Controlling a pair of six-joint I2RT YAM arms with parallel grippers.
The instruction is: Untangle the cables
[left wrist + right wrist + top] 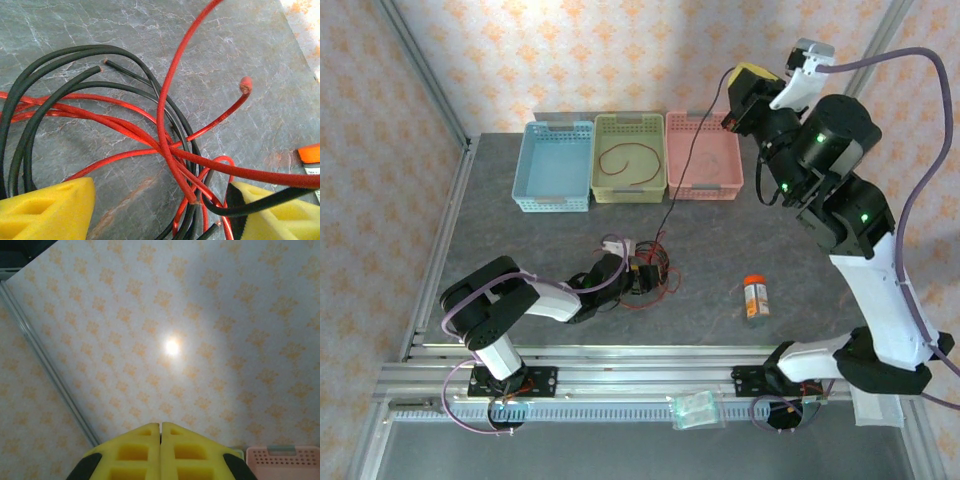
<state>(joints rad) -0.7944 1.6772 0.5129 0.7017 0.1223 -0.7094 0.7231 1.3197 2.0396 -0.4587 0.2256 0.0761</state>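
Right end effector point(160, 432), shut on a black cable point(682, 175), hangs right of the green basket point(629, 194); left end effector point(160, 205) gapes astride the cables point(648, 268) on the tabletop point(800, 250), nearside of it. We judge one strand is being drawn out; next, lift until it slips free.

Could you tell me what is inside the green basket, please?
A loose red cable curls on the floor of the green basket. Its near wall covers a strip of that floor, so anything there is hidden.
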